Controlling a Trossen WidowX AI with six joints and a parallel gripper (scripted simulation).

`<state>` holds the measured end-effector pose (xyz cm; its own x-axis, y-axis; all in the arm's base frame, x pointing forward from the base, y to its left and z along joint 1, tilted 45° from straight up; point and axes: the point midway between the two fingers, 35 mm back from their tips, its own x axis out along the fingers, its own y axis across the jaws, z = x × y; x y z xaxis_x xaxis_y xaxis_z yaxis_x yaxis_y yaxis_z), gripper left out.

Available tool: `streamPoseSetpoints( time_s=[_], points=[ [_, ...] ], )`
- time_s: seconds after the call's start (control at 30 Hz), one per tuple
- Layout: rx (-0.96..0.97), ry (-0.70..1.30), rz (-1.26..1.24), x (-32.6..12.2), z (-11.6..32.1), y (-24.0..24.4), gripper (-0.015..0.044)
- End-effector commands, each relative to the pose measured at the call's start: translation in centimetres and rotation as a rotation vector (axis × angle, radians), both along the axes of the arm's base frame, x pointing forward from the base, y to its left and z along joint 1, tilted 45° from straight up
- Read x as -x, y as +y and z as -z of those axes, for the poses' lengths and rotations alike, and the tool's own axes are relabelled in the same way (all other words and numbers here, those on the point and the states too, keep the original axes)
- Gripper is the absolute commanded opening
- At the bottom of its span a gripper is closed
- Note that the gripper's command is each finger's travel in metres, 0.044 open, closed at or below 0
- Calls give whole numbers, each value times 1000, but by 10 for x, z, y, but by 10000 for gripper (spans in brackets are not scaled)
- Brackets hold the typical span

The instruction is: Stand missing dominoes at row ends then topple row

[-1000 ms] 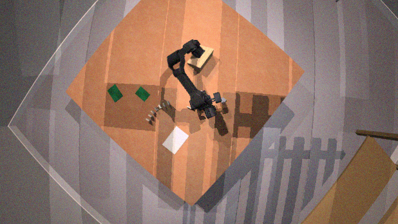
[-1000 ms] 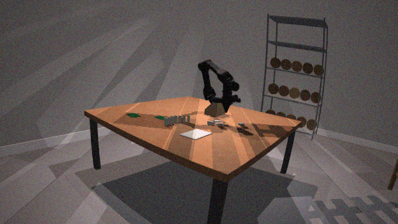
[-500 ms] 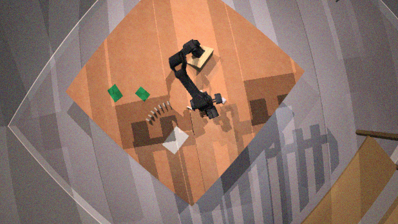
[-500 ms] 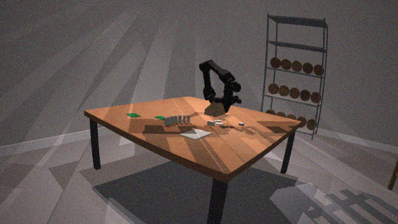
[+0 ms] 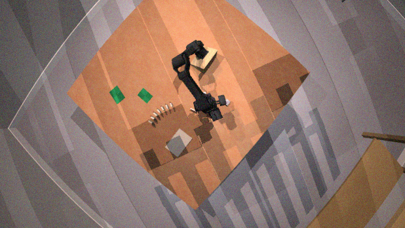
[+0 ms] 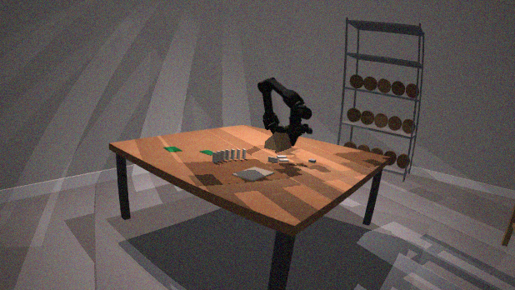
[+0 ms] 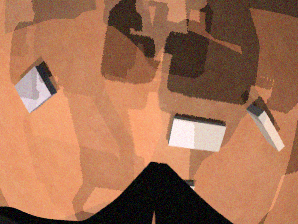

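A curved row of white dominoes [image 5: 162, 108] [image 6: 215, 157] stands upright left of the arm. My gripper [image 7: 156, 170] [image 6: 293, 142] is shut and empty, pointing down above the table, right of the row. A loose white domino [image 7: 196, 133] lies just beyond the fingertips in the wrist view. A narrow-looking domino [image 7: 266, 127] [image 5: 192, 110] [image 6: 272, 159] lies to its right in the wrist view, apparently on a long edge. A pale bluish domino [image 7: 35, 89] [image 5: 227, 103] [image 6: 312, 161] lies at the far left there. Another small piece [image 7: 189, 184] is mostly hidden behind the fingers.
A flat pale square [image 5: 185, 137] [image 6: 250, 174] lies on the table in front of the row. Two green patches, one [image 5: 117, 94] [image 6: 172, 149] farther out and one [image 5: 145, 95] [image 6: 207, 152] nearer the row, lie beyond it. Dark shadows cross the table.
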<state>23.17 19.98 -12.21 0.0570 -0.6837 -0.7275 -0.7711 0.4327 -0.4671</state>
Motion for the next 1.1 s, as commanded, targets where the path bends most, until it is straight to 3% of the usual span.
streamPoseSetpoints(
  time_s=[0.0,0.47,0.7,1.07],
  points=[
    [5,-5,0,0,0,-1,0],
    [5,-5,0,0,0,-1,0],
    [8,-7,0,-7,55,-55,0],
    [7,-7,0,-13,54,-60,0]
  ],
)
